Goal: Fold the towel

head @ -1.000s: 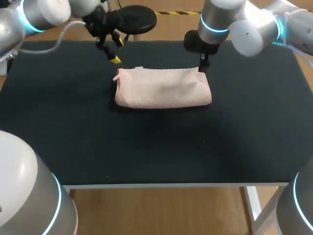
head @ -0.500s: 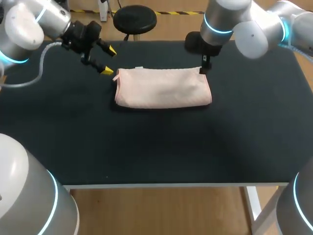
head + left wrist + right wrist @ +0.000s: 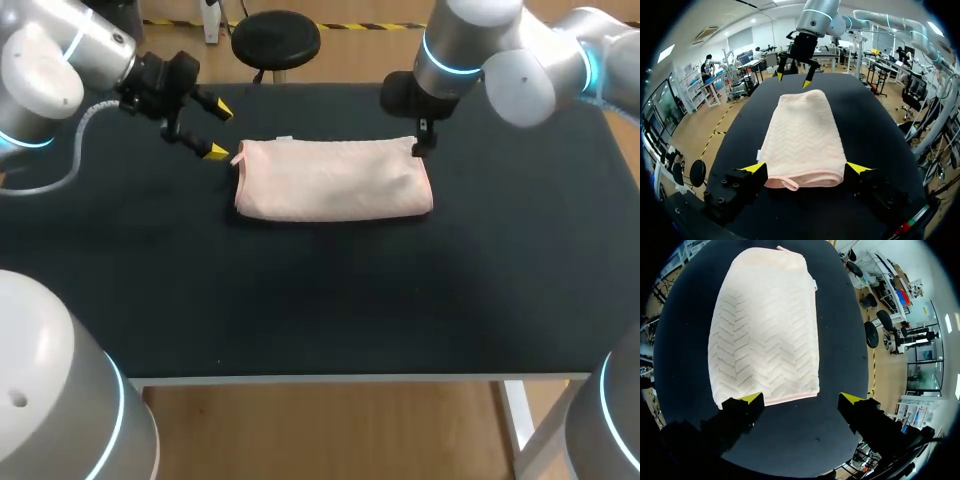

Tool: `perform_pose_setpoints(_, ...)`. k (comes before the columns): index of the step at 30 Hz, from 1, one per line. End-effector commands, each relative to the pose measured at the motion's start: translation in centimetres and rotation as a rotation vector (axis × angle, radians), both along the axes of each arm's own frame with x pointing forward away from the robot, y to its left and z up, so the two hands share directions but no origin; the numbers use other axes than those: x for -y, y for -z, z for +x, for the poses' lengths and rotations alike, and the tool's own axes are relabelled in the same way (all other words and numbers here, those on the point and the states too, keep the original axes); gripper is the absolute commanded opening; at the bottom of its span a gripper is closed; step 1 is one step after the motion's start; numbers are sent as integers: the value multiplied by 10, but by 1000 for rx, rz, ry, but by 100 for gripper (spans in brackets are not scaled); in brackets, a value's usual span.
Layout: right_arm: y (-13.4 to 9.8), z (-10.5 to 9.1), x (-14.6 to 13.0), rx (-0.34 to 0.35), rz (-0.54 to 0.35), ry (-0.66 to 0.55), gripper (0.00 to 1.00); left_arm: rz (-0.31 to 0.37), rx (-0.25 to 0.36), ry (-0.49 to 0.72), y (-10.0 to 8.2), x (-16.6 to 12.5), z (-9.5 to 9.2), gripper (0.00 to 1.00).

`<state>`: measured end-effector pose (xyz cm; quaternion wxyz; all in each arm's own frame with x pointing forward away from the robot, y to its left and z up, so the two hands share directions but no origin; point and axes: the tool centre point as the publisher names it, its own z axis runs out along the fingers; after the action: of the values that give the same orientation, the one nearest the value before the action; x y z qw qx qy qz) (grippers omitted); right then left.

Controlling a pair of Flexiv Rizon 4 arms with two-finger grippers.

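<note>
- Head view: The pink towel, folded into a thick oblong, lay on the far half of the black worktop. My left pincer hung just off the towel's left end with its yellow tips spread, the nearer tip beside the far left corner. My right pincer stood over the towel's far right corner. From here I could not tell how its fingers were set.
- Left wrist view: The left pincer was wide open, and the towel ran away ahead of it, with the rounded near end lying between the two tips. At the towel's far end hung the right pincer, tips apart and pointing down, clear of the cloth.
- Right wrist view: The right pincer was spread and gripping nothing. The towel stretched ahead on the worktop, showing its zigzag weave. One corner of its near end sat by one yellow tip.
</note>
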<state>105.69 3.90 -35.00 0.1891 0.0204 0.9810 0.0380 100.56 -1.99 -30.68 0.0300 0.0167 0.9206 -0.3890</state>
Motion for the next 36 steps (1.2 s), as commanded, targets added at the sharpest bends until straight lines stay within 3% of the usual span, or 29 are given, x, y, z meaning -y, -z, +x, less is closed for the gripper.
perform_pose_setpoints(1,-1,0,1,1,-1,0,100,-1,0,2,0,-1,0,100)
perform_pose_setpoints(14,-1,0,1,1,-1,0,100,-1,0,2,0,-1,0,100)
perform_pose_setpoints(20,-8,9,7,-33,285,192,100,-1,0,2,0,-1,0,100)
perform_pose_setpoints(25,-10,3,6,-82,434,334,100,-1,0,2,0,-1,0,100)
perform_pose_setpoints(36,-10,-13,10,-357,857,786,100,-1,0,2,0,-1,0,100)
